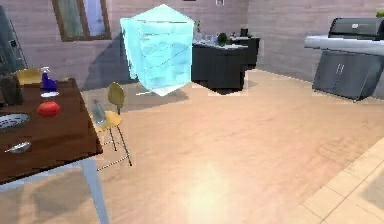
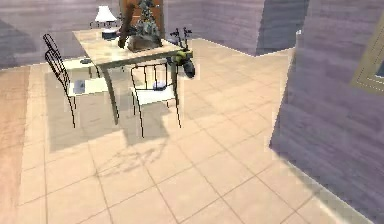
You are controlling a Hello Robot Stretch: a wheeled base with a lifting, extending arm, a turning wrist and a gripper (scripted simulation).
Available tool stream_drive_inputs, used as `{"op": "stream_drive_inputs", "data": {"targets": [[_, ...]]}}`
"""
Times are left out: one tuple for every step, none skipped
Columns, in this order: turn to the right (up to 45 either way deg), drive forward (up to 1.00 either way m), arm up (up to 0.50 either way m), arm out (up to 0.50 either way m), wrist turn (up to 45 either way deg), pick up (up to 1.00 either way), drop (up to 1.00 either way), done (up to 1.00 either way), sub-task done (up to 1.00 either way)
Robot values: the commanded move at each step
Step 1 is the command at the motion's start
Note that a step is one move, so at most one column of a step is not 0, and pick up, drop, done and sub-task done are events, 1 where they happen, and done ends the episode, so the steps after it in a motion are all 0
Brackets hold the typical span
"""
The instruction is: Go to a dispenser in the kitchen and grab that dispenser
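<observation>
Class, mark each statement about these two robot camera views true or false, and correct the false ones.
1. A round red thing lies on the dark brown wooden table. True.
2. The grey metal grill with a black lid stands at the forward view's left. False: it stands at the right.
3. A black wire chair with a white seat stands at the pale wooden table. True.
4. The arm side view's floor is green carpet. False: it is pale beige tiles.
5. The yellow-seated chair lies on its side. False: it stands upright.
</observation>
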Motion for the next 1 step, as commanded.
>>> {"op": "stream_drive_inputs", "data": {"targets": [[0.0, 1.00, 0.00, 0.00, 0.0, 0.00, 0.00, 0.00, 0.00]]}}
